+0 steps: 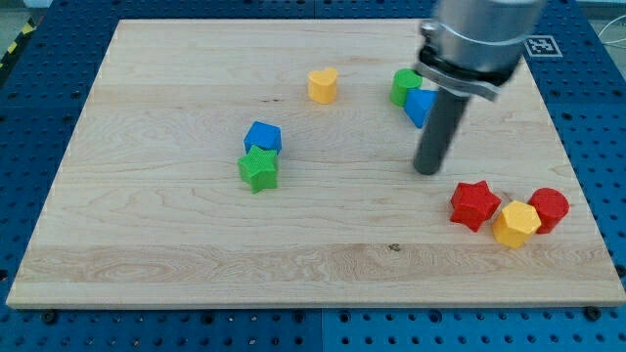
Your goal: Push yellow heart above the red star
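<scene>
The yellow heart lies near the view's top, middle of the wooden board. The red star lies at the lower right. My tip rests on the board between them, right of and below the heart, and up-left of the red star, touching neither. The rod rises to the arm's grey body at the view's top right.
A green block and a blue block sit just above my tip, partly hidden by the rod. A yellow hexagon block and a red block adjoin the red star. A blue block and green star sit left of centre.
</scene>
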Available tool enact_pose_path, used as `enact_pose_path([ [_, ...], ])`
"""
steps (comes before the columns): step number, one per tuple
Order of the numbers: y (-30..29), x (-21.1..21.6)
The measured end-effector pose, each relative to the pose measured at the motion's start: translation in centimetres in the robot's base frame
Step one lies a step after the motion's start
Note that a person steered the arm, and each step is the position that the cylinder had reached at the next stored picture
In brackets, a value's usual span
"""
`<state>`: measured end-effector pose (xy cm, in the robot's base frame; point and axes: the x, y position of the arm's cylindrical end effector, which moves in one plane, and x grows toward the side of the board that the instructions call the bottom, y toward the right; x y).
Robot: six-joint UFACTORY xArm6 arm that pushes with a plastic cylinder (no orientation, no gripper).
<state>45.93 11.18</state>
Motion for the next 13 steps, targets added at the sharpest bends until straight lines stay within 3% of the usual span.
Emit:
enact_pose_path([
  [3,-12.6,-6.1],
  [4,-15.1,-10.4],
  [5,-16.2,-13.7],
  [7,-12.6,-17.6],
  [9,-8.7,-16.2],
  [13,-10.4,-8.0],
])
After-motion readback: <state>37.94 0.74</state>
